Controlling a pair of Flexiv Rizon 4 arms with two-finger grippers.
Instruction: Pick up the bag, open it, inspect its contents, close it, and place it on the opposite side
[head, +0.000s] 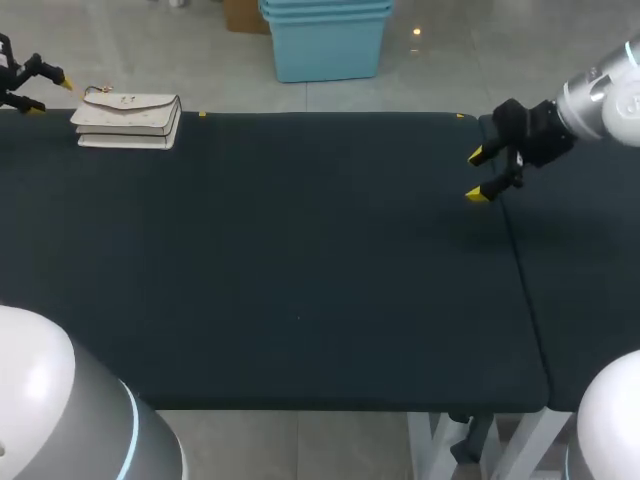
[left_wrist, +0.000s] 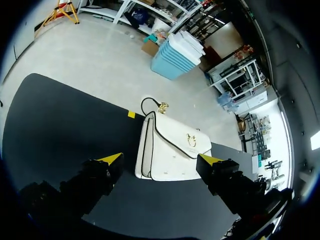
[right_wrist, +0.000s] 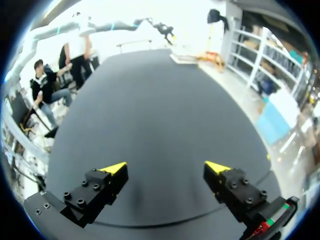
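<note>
White handbag (head: 128, 118) is lying shut on the tabletop (head: 300, 250), contents hidden; my left hand (head: 50, 95) and right hand (head: 476, 175) are gaping wide.

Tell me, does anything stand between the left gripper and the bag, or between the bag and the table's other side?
Nothing visible does. The bag lies just ahead of the open left gripper, and the table is bare from there to the right side, where only the right gripper hovers.
</note>
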